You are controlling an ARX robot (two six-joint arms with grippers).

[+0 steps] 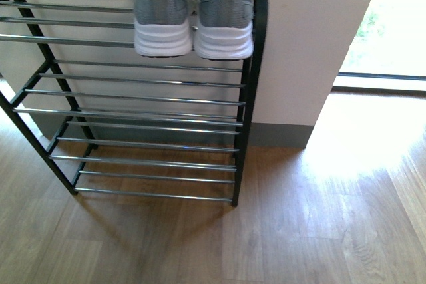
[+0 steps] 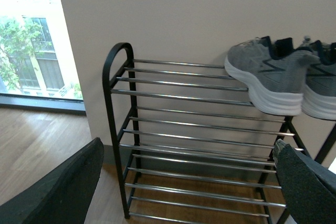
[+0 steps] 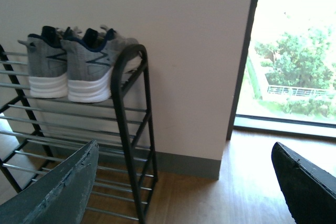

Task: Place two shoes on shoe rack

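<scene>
Two grey knit sneakers with white soles stand side by side on the top tier of the shoe rack [image 1: 143, 101], heels toward me: one shoe [image 1: 162, 14] on the left and the other shoe [image 1: 225, 18] against the rack's right arched frame. The left wrist view shows the pair from the side, the nearer shoe [image 2: 268, 74] and the other shoe [image 2: 320, 85], on the rack [image 2: 118, 85]. The right wrist view shows both shoes [image 3: 86, 66] on the rack [image 3: 131, 98] too. My left gripper [image 2: 191, 182] and right gripper [image 3: 184, 184] are open, empty, and back from the rack.
The rack stands against a pale wall [image 1: 299, 31] with a grey skirting board. Wooden floor [image 1: 266, 237] spreads in front and to the right. A bright glass door [image 1: 393, 24] opens at the right. The lower tiers [image 1: 150, 161] hold nothing.
</scene>
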